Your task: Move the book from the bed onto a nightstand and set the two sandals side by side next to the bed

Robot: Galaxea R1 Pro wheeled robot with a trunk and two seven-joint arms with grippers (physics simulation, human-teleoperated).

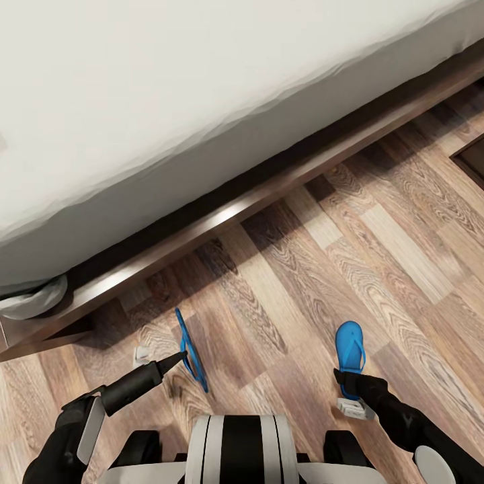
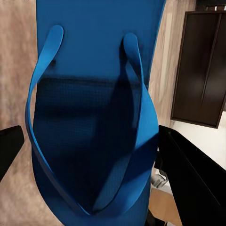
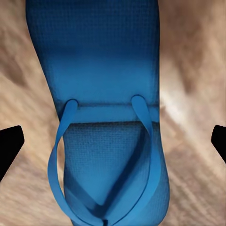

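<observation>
One blue sandal (image 1: 191, 348) stands on its edge over the wood floor, beside the bed (image 1: 202, 228), with my left gripper (image 1: 183, 357) shut on it. Up close, this sandal (image 2: 94, 117) spans the whole gap between the black fingers (image 2: 186, 174). The other sandal (image 1: 350, 348) lies flat on the floor to the right. My right gripper (image 1: 349, 384) hovers open over its near end. Its fingertips (image 3: 10, 143) stand wide of this sandal (image 3: 101, 94) on both sides. The book is out of view.
The bed's light-grey mattress (image 1: 168, 101) and dark wooden frame run diagonally across the top. A corner of dark furniture (image 1: 472, 158) sits at the right edge; I cannot tell whether it is a nightstand. A dark cabinet (image 2: 202, 66) shows behind the held sandal.
</observation>
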